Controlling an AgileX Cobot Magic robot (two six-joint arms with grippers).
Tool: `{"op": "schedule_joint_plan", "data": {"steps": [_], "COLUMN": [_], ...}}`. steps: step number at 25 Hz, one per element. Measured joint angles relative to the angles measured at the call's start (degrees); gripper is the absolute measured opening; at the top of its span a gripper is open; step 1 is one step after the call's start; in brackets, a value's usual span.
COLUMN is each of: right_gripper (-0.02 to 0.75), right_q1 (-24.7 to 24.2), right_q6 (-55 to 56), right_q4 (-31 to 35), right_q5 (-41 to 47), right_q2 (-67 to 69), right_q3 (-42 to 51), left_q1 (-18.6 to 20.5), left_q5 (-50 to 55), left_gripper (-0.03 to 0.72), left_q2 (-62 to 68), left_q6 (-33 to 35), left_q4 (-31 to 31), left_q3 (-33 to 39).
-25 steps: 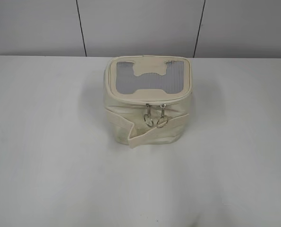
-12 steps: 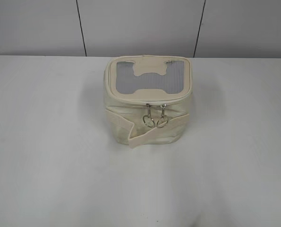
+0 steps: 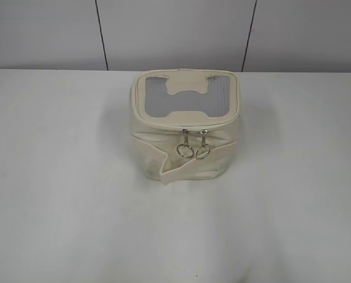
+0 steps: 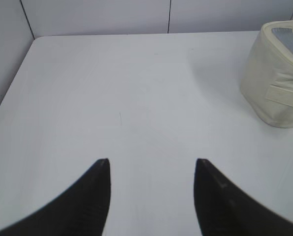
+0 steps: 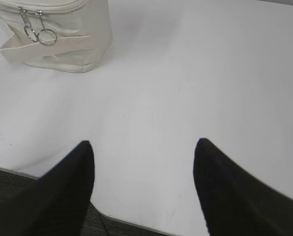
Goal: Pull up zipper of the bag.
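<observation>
Bag upright on table (no readable writing); left gripper and right gripper both spread apart.

Bright, even, shadowless light; the bag looks soft, both wrist views blur near the lens.

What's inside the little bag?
The inside is hidden. The bag looks zipped closed, both silver pulls hanging together at the front. Its grey mesh window on top shows only grey, and a cream patch covers its middle.
</observation>
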Motion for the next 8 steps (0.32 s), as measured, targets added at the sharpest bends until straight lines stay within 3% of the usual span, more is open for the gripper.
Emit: {"op": "schedule_joint_plan", "data": {"steps": [8], "right_gripper": [0.504], "right_q1": [0.0], "right_q6": [-0.05], "right_q4": [0.0], "right_q5": [0.0], "right_q2": [0.0], "right_q3": [0.0], "left_q1": [0.0], "left_q5": [0.0], "left_gripper": [0.406], "left_q2": [0.0], "left_q6": [0.0], "left_q4": [0.56], "left_q3": [0.0]}}
